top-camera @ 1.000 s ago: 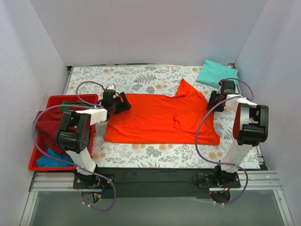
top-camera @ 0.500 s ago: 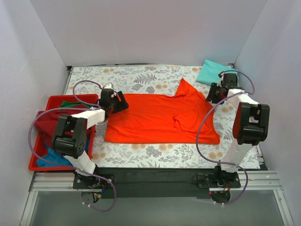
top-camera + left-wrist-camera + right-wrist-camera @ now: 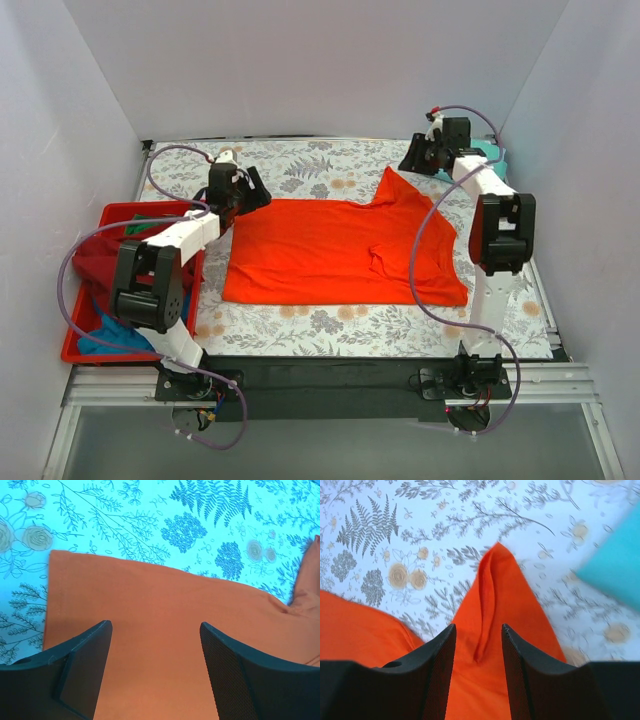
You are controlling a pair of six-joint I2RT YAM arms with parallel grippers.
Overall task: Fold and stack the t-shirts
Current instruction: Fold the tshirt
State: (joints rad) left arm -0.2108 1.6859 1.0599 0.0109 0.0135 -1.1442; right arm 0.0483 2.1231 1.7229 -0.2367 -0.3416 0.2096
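Observation:
A bright orange-red t-shirt (image 3: 340,250) lies spread flat on the floral table, one sleeve (image 3: 395,185) pointing to the far side. My left gripper (image 3: 252,194) is open and empty over the shirt's far-left corner; in the left wrist view (image 3: 155,625) the orange cloth (image 3: 165,610) fills the gap between its fingers. My right gripper (image 3: 410,163) is open and empty just above the sleeve tip (image 3: 492,580), seen in the right wrist view (image 3: 478,627). A folded mint-teal shirt (image 3: 494,152) lies at the far right, mostly hidden by the right arm, and shows in the right wrist view (image 3: 617,570).
A red plastic tray (image 3: 112,209) stands at the left edge, holding maroon (image 3: 100,265), green (image 3: 150,222) and blue (image 3: 105,335) shirts. White walls close in the back and both sides. The arms' cables loop over the tray and the shirt's right edge.
Both arms have swung toward the far side. The left gripper moved up to the shirt's far-left corner. The right gripper moved from the shirt's right edge to above the sleeve tip.

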